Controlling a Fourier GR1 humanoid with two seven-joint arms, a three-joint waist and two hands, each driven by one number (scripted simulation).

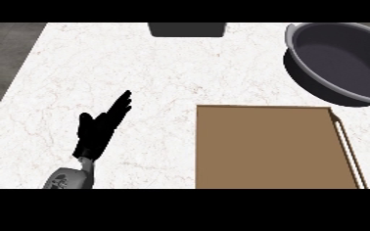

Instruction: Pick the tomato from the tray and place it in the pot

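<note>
A brown tray (274, 147) lies at the lower right of the white counter, and its visible surface is bare; no tomato shows anywhere in the head view. A dark grey pot (309, 76) with a pale rim stands at the upper right, partly cut off by the right edge, and looks empty inside. My left hand (98, 129) rests at the lower left, open, fingers straight and pointing up and to the right, well left of the tray. My right hand is out of view.
A dark rectangular object (187, 29) sits at the counter's far edge, top centre. The counter's left edge runs along a grey floor strip (16, 54) at upper left.
</note>
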